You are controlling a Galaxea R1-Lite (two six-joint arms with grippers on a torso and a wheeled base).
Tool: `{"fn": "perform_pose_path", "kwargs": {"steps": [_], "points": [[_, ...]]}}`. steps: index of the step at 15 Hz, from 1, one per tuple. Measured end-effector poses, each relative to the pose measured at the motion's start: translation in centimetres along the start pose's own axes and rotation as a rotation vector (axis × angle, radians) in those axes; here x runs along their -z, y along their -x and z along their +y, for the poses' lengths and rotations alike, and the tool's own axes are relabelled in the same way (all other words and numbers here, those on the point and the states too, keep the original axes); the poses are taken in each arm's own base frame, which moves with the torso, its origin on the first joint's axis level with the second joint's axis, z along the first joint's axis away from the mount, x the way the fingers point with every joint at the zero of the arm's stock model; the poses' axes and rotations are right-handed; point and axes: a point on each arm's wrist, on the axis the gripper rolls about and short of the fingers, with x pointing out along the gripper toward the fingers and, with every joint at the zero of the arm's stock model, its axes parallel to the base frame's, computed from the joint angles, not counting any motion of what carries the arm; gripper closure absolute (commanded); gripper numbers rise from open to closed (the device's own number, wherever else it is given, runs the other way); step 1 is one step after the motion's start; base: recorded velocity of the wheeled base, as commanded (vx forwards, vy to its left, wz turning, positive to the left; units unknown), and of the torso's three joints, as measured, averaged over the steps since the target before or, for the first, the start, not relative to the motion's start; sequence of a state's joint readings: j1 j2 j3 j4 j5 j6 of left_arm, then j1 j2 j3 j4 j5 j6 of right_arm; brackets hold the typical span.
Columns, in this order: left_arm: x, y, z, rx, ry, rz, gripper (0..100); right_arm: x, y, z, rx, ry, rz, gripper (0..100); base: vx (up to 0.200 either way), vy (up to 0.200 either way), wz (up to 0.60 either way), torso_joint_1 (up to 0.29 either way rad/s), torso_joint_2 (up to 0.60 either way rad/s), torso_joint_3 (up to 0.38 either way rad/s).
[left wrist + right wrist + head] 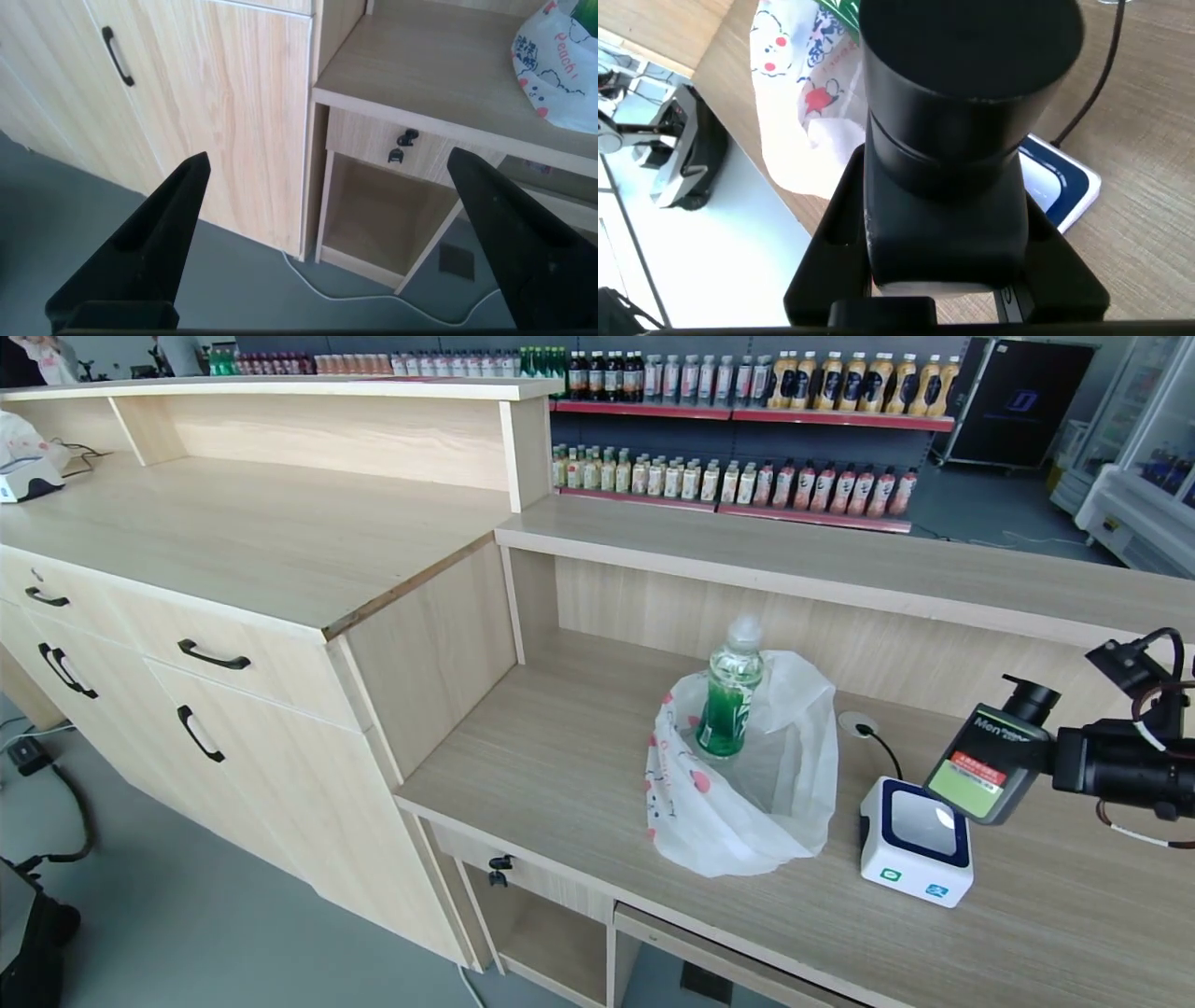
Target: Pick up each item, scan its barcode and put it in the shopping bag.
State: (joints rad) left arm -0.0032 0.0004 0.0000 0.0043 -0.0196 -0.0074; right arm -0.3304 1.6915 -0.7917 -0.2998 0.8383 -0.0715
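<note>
Gripping black bottle firmly in right gripper, tilted, low end just above scanner. Reads as scan step for this item; cannot tell whether barcode faces window. Noting green bottle upright in bag, beside scanner on desk. Keeping left gripper spread wide, holding nothing, low near cabinet. Next, probably: carry across over bag mouth, lower clear of green bottle, release.
</note>
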Motion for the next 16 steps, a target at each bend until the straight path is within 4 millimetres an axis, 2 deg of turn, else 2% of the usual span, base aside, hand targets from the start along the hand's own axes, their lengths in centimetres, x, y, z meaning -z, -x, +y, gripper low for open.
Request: {"fn": "perform_pose_path", "kwargs": {"steps": [7,16], "points": [[0.0,0.0,0.0,0.0,0.0,0.0,0,0.6,-2.0,-0.9,-0.146,0.072,0.03,100,0.0,0.0,0.0,0.0,0.0,0.0],[0.0,0.0,0.0,0.0,0.0,0.0,0,1.2,-4.2,-2.5,-0.167,0.117,0.059,100,0.0,0.0,0.0,0.0,0.0,0.0]]}}
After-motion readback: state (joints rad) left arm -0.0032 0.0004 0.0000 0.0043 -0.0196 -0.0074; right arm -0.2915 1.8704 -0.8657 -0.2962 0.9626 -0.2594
